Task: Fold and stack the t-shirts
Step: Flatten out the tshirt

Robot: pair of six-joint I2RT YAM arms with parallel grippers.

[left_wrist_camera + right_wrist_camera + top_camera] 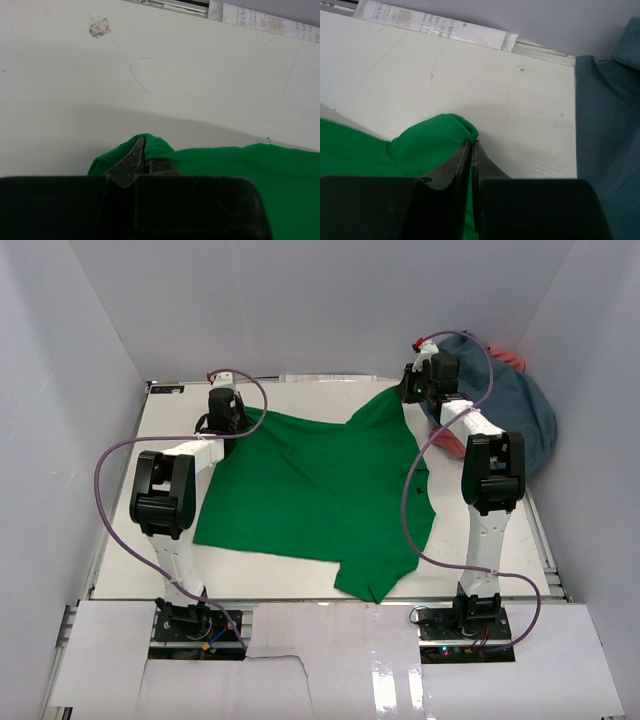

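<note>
Both arms are reaching to the far side of the table (165, 455), and each one has a pinch on the green t-shirt (310, 490), which lies spread across the middle of the surface with one near corner drooping over the front edge. The left gripper (143, 146) is clamped tight on a small bunched fold at the shirt's far left corner, jaws closed with only a lip of green cloth showing past the tips. The right gripper (471, 146) is pinched on the far right corner, a rounded tuck of fabric curling over one finger. Over on the right, the slate blue-grey t-shirt (520, 415) sits heaped just beside that right gripper, the coral red t-shirt (505, 358) peeking out behind it. Here's the worry: both holds look shallow, right at the fingertips, so a brisk pull could let a corner slip free. An uneven draw between the arms would likely skew the fold, and the right arm could drag the blue-grey heap along.
</note>
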